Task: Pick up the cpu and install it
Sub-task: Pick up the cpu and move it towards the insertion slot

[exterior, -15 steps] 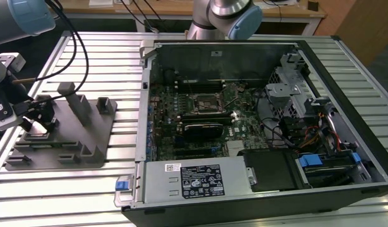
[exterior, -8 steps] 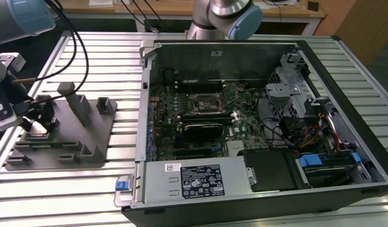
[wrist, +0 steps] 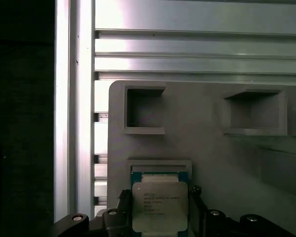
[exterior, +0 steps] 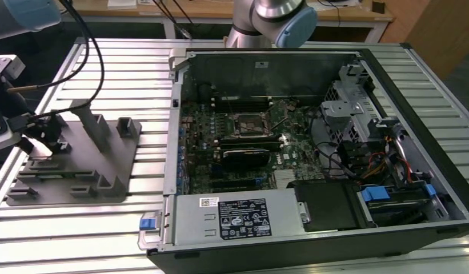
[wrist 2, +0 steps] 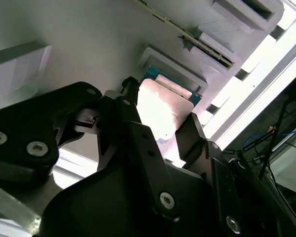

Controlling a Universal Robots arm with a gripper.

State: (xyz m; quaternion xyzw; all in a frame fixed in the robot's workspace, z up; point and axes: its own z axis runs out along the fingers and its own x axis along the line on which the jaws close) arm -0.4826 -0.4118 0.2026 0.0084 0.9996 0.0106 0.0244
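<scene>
Here, square cpu (wrist: pixel 159 205), silvery-grey printed lid, green rim, clamped between 2 black jaws, at grey fixture plate (wrist: pixel 197 143).

One cpu (wrist: pixel 160 206), one grey fixture plate (exterior: pixel 74 165), one open computer case (exterior: pixel 311 154), two arms (exterior: pixel 274 17).

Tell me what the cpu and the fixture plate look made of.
The cpu: top looks like silvery satin metal, throwing bright glare; its rim looks like green circuit board. The fixture plate: probably matte grey plastic, judging by its even, dull surface.
</scene>
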